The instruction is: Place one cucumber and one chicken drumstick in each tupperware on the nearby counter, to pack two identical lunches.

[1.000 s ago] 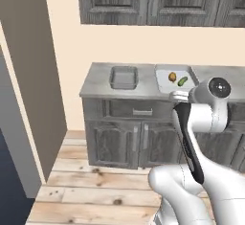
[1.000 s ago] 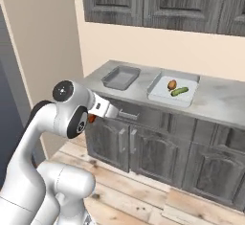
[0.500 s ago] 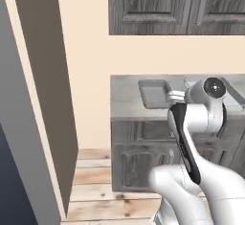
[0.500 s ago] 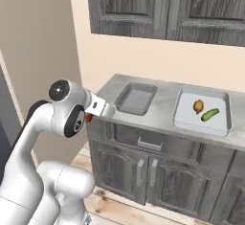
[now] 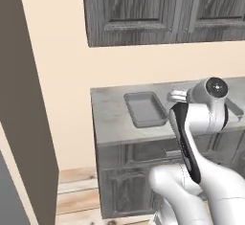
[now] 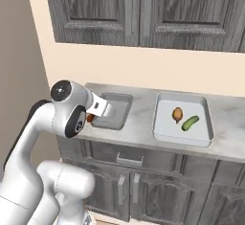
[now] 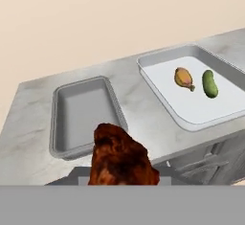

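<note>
My fingers carry a drumstick (image 7: 122,159) toward the small grey tupperware (image 7: 83,116) on the counter (image 7: 28,123); meat prob. greasy, grip mid-body firmly.

Two tupperware trays on the counter (image 7: 143,123): one smaller grey tray (image 7: 83,114), one larger white-floored tray (image 7: 191,87). Two chicken drumsticks: one in the larger tray (image 7: 183,78), one at the hand (image 7: 122,157). One cucumber (image 7: 209,84). Two upper cabinet doors (image 6: 139,11).
</note>
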### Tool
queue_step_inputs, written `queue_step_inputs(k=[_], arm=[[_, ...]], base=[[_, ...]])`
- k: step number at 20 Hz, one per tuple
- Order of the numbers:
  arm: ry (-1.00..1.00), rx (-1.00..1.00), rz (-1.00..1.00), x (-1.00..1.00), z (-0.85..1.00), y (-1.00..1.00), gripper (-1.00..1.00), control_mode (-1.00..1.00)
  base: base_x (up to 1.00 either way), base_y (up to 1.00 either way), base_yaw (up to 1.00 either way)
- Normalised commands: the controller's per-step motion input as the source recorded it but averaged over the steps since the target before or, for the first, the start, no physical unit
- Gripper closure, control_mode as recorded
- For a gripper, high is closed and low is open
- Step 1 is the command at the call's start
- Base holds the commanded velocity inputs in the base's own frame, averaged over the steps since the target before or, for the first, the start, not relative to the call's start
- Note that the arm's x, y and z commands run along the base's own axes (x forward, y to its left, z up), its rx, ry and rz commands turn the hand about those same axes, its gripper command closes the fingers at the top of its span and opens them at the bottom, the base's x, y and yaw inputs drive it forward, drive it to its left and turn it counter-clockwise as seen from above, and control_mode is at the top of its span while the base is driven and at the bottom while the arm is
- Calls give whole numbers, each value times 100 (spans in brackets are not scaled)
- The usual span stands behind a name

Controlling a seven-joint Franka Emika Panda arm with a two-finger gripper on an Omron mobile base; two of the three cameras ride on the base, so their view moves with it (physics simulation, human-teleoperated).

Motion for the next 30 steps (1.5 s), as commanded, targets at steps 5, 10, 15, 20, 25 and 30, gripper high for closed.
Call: queue_step_inputs(k=[5,10,15,20,25,30], arm=[[0,0,0,0,0,0,100,100],[7,0,0,4,-4,8,100,-100],[58,2,0,54,-39,12,100,-100],[62,10,0,80,-65,0,100,-100],[3,13,1,11,-62,0,100,-100],[-14,0,0,5,-98,0,100,-100]], base=[[88,35,0],[40,33,0],[0,0,0],[0,0,0],[0,0,0],[0,0,0]])
